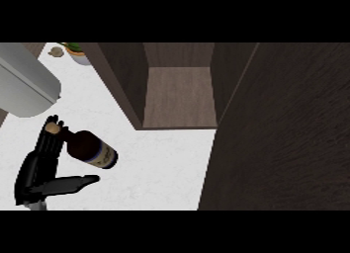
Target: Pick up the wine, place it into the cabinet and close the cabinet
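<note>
The wine bottle (90,149) is dark with a pale label band and a tan cork. It stands upright on the white counter (159,163), neck pointing up-left in the picture. My left hand (41,170) is at the lower left, open. Its straight fingers (49,141) run along the bottle's neck up to the cork, and the thumb (74,183) sticks out to the right below the bottle's body. The dark wood cabinet (179,96) stands open at the top centre with a bare shelf inside. Its door (291,138) is swung out and fills the right side. My right hand does not show.
A large grey rounded object (17,84) overhangs the counter at the upper left, close above my left hand. A small potted plant (77,52) and a little tan item (56,51) sit at the far back left. The cabinet's left side panel (123,81) reaches forward toward the bottle.
</note>
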Robot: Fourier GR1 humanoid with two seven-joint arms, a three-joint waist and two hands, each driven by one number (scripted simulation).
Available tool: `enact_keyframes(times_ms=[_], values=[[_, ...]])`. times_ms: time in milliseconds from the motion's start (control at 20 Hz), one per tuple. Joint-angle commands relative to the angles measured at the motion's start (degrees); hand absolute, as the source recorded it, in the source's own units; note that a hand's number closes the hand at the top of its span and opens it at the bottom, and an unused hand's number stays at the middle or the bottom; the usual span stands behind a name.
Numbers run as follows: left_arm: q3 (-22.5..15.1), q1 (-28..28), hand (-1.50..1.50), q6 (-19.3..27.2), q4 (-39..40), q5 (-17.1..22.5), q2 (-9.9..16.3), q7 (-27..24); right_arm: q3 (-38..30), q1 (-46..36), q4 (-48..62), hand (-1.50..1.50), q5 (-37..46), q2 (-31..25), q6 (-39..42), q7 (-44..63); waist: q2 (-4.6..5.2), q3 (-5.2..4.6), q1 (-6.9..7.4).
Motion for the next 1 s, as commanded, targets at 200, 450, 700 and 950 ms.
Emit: enact_keyframes(times_ms=[200,450,700,950], values=[[3.4,-6.4,-1.5,-1.8,14.7,0.3,2.6,-5.8,3.3,6.1,-11.3,-1.5,6.4,-3.5,-0.8,-0.3,0.03,0.03,-0.54],[2.3,-5.2,-1.5,-6.3,17.2,3.1,1.0,-6.4,2.2,3.0,-10.5,-1.5,7.0,-3.4,-2.0,2.1,-0.03,0.02,-0.12],[2.3,-8.8,-1.5,-8.5,26.2,2.3,1.5,-11.3,2.1,-0.3,-8.4,-1.5,6.8,-2.7,-2.0,2.5,0.11,-0.01,0.02],[2.3,-11.6,-1.5,-9.6,28.0,3.0,1.7,-11.6,0.9,-2.9,-8.0,-1.5,6.8,-3.3,-2.6,5.3,0.09,0.0,0.27]])
